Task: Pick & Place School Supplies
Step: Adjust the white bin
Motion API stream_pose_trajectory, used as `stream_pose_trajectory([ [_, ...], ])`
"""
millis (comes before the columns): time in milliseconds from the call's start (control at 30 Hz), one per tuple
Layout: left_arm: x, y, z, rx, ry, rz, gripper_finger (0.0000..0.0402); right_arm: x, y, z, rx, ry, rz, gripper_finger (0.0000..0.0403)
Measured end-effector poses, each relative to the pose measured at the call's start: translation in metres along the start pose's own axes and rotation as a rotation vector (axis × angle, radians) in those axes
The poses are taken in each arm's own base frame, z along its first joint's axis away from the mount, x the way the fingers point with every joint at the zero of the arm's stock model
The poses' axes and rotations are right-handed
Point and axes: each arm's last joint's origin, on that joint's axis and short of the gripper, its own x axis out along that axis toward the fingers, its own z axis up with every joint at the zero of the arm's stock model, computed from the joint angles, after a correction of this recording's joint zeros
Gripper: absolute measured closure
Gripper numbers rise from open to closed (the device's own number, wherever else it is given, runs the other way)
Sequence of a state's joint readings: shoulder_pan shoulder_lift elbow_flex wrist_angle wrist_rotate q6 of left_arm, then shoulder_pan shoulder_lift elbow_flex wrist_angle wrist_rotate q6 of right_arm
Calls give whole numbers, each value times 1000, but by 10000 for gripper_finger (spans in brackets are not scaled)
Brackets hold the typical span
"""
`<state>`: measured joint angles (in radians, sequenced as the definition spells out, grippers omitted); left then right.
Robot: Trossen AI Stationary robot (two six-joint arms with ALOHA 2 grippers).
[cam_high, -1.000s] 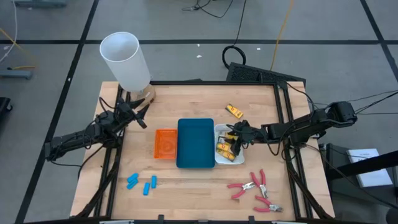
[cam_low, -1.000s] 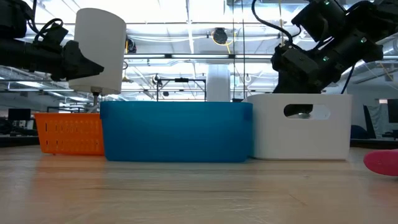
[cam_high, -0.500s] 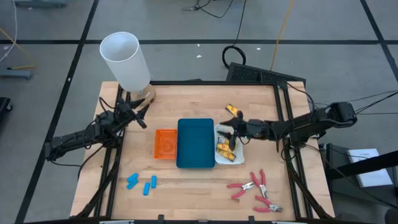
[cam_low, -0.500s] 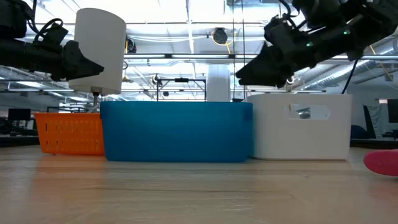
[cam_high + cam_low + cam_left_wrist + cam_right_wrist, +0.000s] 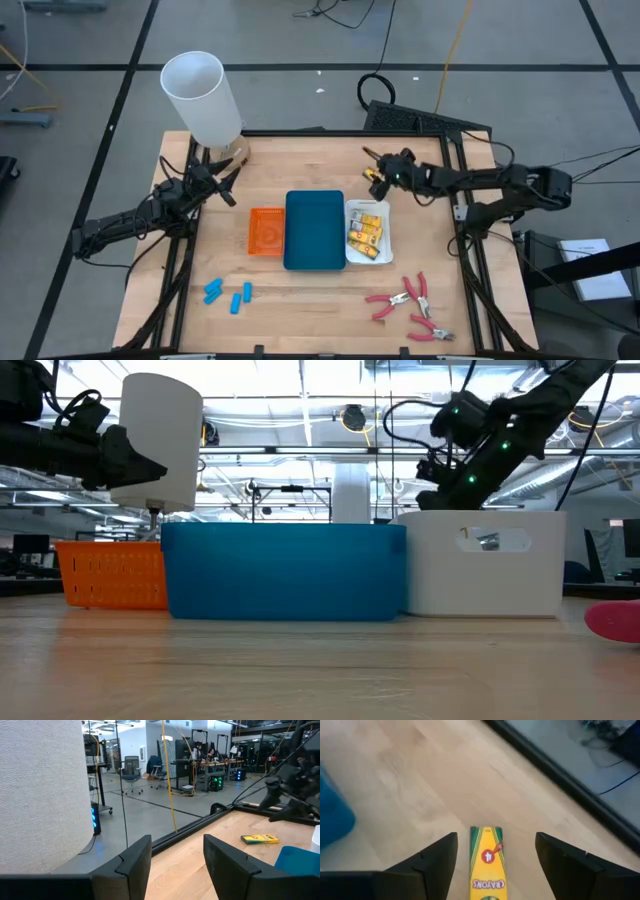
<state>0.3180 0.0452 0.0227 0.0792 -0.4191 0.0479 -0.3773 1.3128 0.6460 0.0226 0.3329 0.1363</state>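
A loose yellow crayon packet lies flat on the wood near the table's far edge. My right gripper hovers over it, open, one finger on either side and not touching it. Several more yellow packets lie in the white tray. Four light-blue stubby pieces rest near the near-left corner. Red-handled pliers lie at the near right. My left gripper waits open beside the tall white cylinder.
A blue tray and a smaller orange tray sit side by side mid-table, left of the white tray. The white cylinder stands at the far-left corner. A black frame rail runs along the table's right edge. Bare wood lies between the trays and the near edge.
My right gripper has risen out of the white tray and moved toward the table's far edge, and now stands over the loose crayon packet. The packets in the tray stay where they were.
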Motion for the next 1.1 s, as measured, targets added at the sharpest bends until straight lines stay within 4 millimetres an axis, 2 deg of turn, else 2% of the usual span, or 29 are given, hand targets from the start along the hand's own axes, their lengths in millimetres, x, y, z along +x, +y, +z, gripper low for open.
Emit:
stream_pose_trajectory([
  [167, 0, 0, 0, 0, 0, 0, 220, 11, -13, -3, 5, 61, 106, 139],
  [500, 0, 0, 0, 0, 0, 0, 220, 48, -13, -23, -28, 165, 105, 137],
  [633, 0, 0, 0, 0, 0, 0, 220, 49, -12, -28, -36, 190, 102, 139],
  [1100, 0, 0, 0, 0, 0, 0, 220, 46, -6, -23, -41, 162, 125, 144],
])
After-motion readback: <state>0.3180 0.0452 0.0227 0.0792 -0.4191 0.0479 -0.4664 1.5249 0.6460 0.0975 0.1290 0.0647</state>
